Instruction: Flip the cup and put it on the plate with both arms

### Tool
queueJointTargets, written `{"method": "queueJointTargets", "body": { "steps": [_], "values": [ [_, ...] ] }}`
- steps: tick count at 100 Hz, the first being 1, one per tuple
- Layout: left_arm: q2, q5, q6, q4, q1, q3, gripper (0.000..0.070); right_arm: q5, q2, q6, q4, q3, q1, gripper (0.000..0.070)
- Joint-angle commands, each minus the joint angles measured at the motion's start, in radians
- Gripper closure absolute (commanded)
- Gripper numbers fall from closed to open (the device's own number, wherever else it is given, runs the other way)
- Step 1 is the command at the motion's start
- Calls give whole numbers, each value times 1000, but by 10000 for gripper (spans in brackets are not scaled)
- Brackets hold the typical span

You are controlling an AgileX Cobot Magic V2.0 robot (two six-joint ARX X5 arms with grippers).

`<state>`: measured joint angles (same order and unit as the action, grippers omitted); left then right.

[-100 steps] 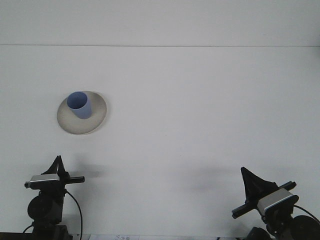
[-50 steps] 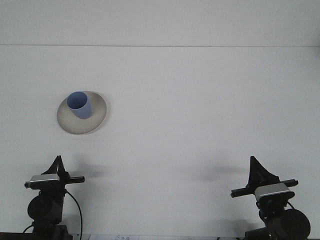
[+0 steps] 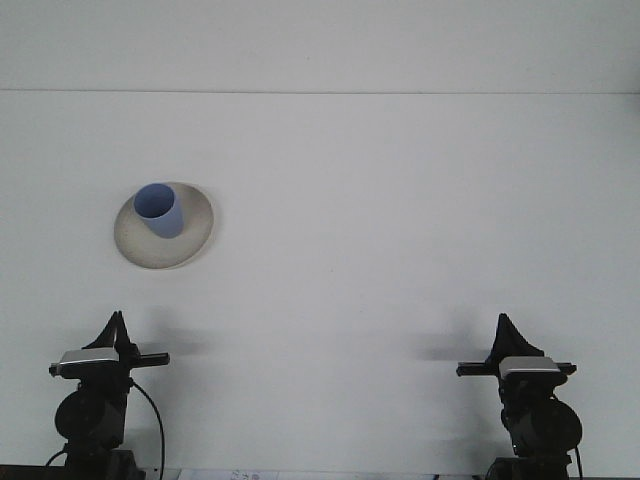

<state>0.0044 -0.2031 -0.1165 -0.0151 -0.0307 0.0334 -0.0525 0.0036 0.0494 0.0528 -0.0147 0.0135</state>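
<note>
Front view showed a white tabletop [image 3: 380, 220] running to a far edge line near the top of the picture. At about ten o'clock from the middle sat a pale round plate [image 3: 190, 245]. A blue cup [image 3: 160, 210] stood on the plate, mouth up, leaning a little toward the upper left, resting on the plate's upper-left part and well inside its rim.

Left pincer [image 3: 116, 325] was at roughly seven o'clock, low on the near edge, pointing away from the camera with a thin bar sticking out to its right. Seen end-on, its fingers formed one dark peak; whether they were spread or pressed together could not be told. It was empty.

Right pincer [image 3: 505, 328] was at roughly five o'clock, also low and near, with a cross bar beneath a dark peak. Same end-on view, so its state could not be told either. It was empty.

Both pincers were well apart from cup and plate.
</note>
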Motion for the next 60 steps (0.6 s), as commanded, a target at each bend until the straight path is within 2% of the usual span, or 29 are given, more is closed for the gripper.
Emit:
{"method": "queueJointTargets", "body": {
  "steps": [1, 60],
  "values": [
    [-2, 2, 5, -14, 0, -19, 686, 1, -2, 13, 3, 2, 1, 694],
    [-2, 2, 5, -14, 0, -19, 686, 0, -2, 10, -3, 2, 1, 694]
  ]
}}
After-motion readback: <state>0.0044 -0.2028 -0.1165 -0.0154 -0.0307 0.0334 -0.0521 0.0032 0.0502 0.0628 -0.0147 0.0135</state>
